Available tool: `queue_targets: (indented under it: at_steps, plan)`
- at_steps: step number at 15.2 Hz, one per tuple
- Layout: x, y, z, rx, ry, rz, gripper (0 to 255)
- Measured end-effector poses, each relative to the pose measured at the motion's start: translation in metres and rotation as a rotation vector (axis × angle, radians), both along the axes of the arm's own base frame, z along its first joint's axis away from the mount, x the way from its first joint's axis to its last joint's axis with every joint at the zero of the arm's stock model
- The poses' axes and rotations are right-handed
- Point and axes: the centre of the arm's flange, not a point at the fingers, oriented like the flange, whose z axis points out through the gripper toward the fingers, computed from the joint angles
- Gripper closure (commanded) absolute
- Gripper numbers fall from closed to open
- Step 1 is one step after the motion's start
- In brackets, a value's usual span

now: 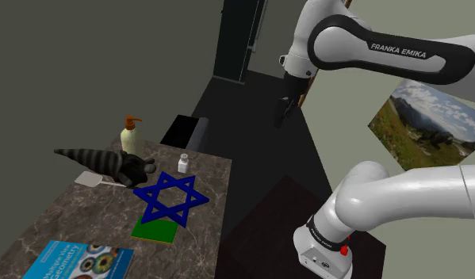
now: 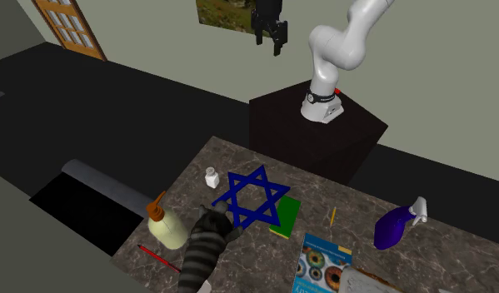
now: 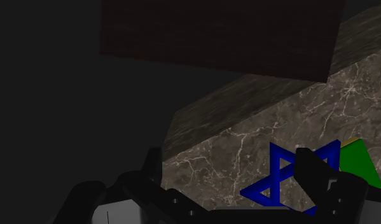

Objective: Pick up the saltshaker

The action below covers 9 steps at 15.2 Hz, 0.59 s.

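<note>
The saltshaker [image 1: 183,163] [image 2: 212,177] is a small white bottle with a cap. It stands upright on the dark marble counter [image 1: 61,218] [image 2: 456,258] [image 3: 246,159], just beyond one tip of a blue star. My black gripper [image 1: 285,111] [image 2: 271,42] [image 3: 233,175] hangs high in the air, off the counter's edge and well away from the shaker. Its fingers [image 3: 313,172] stand apart and hold nothing.
A blue star frame [image 1: 170,198] [image 2: 254,196] [image 3: 290,178] lies over a green book [image 1: 155,230]. Close by are a soap dispenser [image 1: 130,136], a striped plush animal [image 1: 101,162], a magazine [image 1: 77,261] and a purple spray bottle [image 2: 396,226]. The dark stand [image 2: 314,133] sits beside the counter.
</note>
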Motion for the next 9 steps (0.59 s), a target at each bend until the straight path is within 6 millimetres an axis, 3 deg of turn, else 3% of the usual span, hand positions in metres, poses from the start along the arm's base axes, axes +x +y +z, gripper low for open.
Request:
queue_targets:
  at_steps: [3, 9]
  plan:
    - [0.012, 0.005, -0.011, -0.004, 0.007, 0.002, 0]
    - [0.07, 0.029, -0.058, -0.02, 0.036, 0.012, 0]
